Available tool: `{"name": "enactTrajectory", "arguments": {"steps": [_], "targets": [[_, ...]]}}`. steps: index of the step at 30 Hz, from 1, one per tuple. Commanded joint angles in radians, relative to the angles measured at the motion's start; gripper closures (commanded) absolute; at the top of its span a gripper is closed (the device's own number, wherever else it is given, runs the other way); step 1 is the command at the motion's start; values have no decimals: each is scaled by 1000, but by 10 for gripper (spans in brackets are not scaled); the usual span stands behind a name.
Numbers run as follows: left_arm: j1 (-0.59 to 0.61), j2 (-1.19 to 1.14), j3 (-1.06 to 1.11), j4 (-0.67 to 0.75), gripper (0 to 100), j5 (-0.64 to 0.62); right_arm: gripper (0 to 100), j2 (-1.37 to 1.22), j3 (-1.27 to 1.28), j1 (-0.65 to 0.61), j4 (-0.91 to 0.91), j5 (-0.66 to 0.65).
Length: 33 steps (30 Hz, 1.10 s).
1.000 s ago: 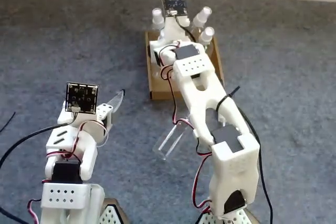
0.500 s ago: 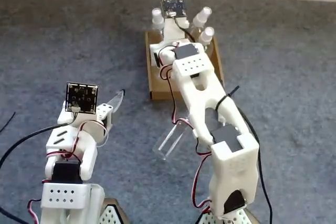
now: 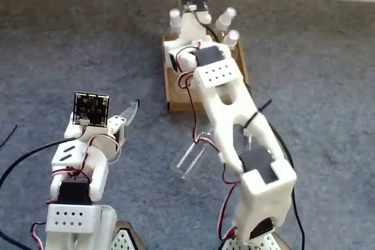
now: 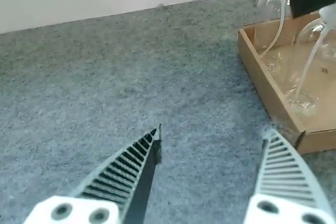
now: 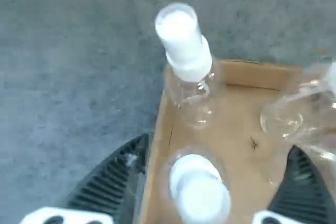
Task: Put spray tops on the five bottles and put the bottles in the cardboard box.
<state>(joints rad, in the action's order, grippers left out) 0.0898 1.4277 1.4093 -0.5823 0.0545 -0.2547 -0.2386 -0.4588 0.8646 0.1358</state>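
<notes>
right gripper point(image 5: 218, 145) hangs over the cardboard box point(image 5: 247, 73); jaws spread wide, gripping nothing; a bottle with a white top point(image 5: 199, 192) stands in the box right between the fingers, and I see no contact with either one; one finger point(image 5: 118, 179) sits outside the box's side wall, the other is over the box floor.

second bottle point(image 5: 185, 51) stands in the far corner of the box, top on; third bottle point(image 5: 294, 116) is at the opposite side of the box, clear body only partly in frame.

high view: right arm point(image 3: 228, 109) is stretched out over the box; three white tops point(image 3: 227, 14) poke out around its wrist at the box's far end.

left gripper point(image 4: 212, 132) is well apart from the box, low over the grey carpet point(image 4: 105, 77); jaws wide open and empty, with bare carpet between the fingers.

clear object point(image 3: 190, 156) lies on the carpet between the two arms, near the box's near end, just beside the right arm — can't tell what it is.
</notes>
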Motion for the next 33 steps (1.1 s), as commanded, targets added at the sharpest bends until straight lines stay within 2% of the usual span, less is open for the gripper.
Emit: {"name": "enactTrajectory", "arguments": {"steps": [1,5,12,15,19,23,29,33], "targets": [[13,12,-2,26,727,-5,676,185,-84,-10,128,-9],[13,12,-1,26,727,-5,676,312,-173,-5,331,-9],[13,12,-1,26,727,-5,676,466,-278,1,791,-9],[13,12,-1,26,727,-5,676,496,-239,61,903,-3],[13,10,-1,26,727,-5,676,518,-8,107,888,-2],[13,10,-1,26,727,-5,677,549,297,-1,835,5],[13,4,1,26,727,-5,677,607,753,-119,464,186],[13,4,1,26,727,-5,677,608,903,-143,265,341]]}}
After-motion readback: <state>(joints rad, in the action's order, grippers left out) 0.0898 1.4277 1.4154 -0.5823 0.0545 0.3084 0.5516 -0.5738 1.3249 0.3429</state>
